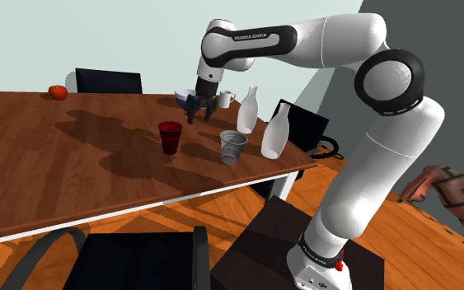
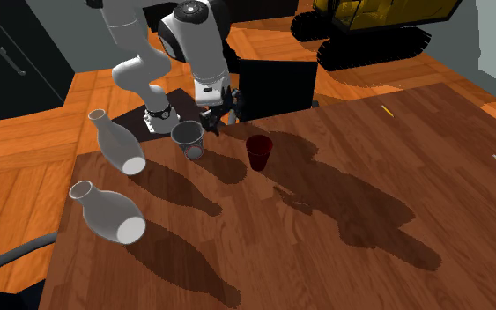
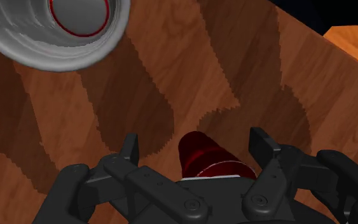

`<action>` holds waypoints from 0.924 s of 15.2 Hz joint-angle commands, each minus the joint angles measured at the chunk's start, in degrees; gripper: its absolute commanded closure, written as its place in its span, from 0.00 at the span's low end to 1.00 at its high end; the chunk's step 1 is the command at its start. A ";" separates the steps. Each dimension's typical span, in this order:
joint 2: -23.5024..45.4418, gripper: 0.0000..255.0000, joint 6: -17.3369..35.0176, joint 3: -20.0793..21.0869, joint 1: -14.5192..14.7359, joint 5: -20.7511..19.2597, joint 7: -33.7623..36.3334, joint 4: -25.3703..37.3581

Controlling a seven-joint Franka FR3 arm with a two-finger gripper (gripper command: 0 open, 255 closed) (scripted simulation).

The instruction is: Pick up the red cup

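Note:
The red cup [image 1: 170, 137] stands upright on the wooden table [image 1: 73, 169], left of a grey cup [image 1: 232, 147] in the shoulder view. My black gripper [image 1: 199, 115] hangs open above the table, just behind and between the two cups, and holds nothing. From the second exterior view the red cup [image 2: 258, 151] is right of the gripper [image 2: 211, 121]. In the wrist view the red cup [image 3: 209, 159] shows between the spread fingers [image 3: 130, 145], close to the palm and touched by neither; the gripper [image 3: 196, 143] points down at the table.
The grey cup [image 2: 188, 139] stands close to the gripper. Two white vases [image 1: 248, 109] [image 1: 275, 136] stand near the table's right end, with a white mug [image 1: 226, 99] and a bowl [image 1: 185, 96] behind. A red fruit [image 1: 57, 91] lies far left. A dark chair [image 1: 109, 81] stands beyond the table.

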 commanded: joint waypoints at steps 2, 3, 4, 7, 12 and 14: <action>6.96 0.00 1.33 0.04 0.08 1.17 0.13 5.98; 9.18 0.00 1.52 0.03 0.06 1.55 0.14 8.10; 11.42 0.00 1.64 0.03 0.02 1.92 0.16 10.32; 17.02 0.00 1.59 0.09 -0.12 2.80 0.29 16.21; 17.67 0.00 5.13 0.16 -0.08 3.08 -0.41 13.26; 18.01 0.00 6.52 0.19 -0.06 3.21 -0.69 12.19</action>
